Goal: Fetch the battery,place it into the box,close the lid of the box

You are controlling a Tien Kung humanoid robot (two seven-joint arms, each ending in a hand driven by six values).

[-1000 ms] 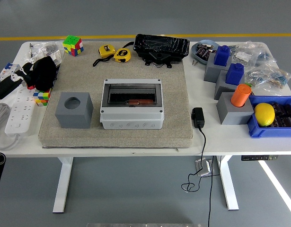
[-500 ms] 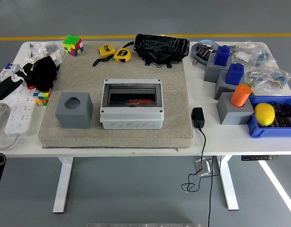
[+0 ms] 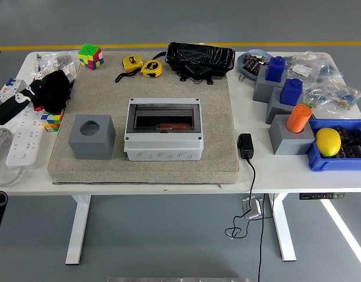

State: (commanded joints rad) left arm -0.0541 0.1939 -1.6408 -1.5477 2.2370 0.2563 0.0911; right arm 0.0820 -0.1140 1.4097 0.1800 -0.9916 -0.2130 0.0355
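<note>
The grey box (image 3: 163, 147) stands in the middle of the beige mat (image 3: 145, 164). Its clear lid (image 3: 164, 117) lies flat and closed over the top. A reddish-brown object (image 3: 170, 126) shows through the lid inside the box. Dark batteries fill the blue bin (image 3: 327, 163) at the right edge, beside a yellow lemon (image 3: 328, 141). Screws lie in the round grey dish (image 3: 248, 63) at the back. My left hand (image 3: 51, 89) is held above the table at the far left, well away from the box. The right arm does not show.
A grey cube with a round hole (image 3: 91, 136) stands left of the box. Grey blocks with blue and orange caps (image 3: 290, 117), a black adapter with its cable (image 3: 246, 145), tape measures (image 3: 142, 66), a black case (image 3: 201, 59), puzzle cubes (image 3: 90, 56) and a power strip (image 3: 24, 138) surround the mat.
My left arm has barely moved at the table's left edge. The box, lid and other objects have not moved.
</note>
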